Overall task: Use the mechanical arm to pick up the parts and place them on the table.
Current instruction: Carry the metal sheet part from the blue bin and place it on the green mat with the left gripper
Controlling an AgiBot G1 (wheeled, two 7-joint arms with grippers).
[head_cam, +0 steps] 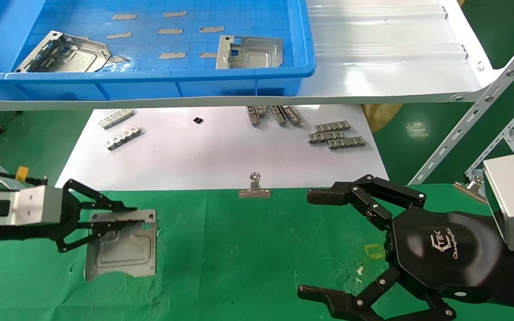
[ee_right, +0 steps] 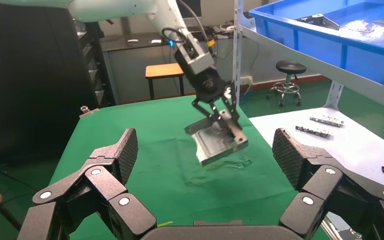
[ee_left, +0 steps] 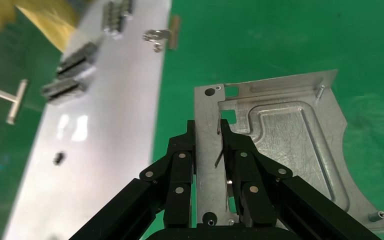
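My left gripper (head_cam: 123,217) is shut on the folded slotted edge of a silver plate (head_cam: 121,249) and holds it tilted, a little above the green cloth table (head_cam: 239,249) at the left. In the left wrist view the fingers (ee_left: 182,160) clamp that edge of the plate (ee_left: 290,145). The right wrist view shows the same plate (ee_right: 215,142) hanging from the left gripper (ee_right: 215,107). My right gripper (head_cam: 310,244) is open and empty over the cloth at the right; it also shows in its own wrist view (ee_right: 206,150). Two more plates (head_cam: 67,53) (head_cam: 250,52) lie in the blue tray (head_cam: 150,78).
The blue tray stands on a white shelf (head_cam: 395,67) above the back. Below it lies a white sheet (head_cam: 221,156) with small grey ridged strips (head_cam: 335,133) (head_cam: 121,127). Binder clips (head_cam: 254,187) (head_cam: 471,185) sit on the cloth's far edge. A slotted shelf strut (head_cam: 471,120) stands at the right.
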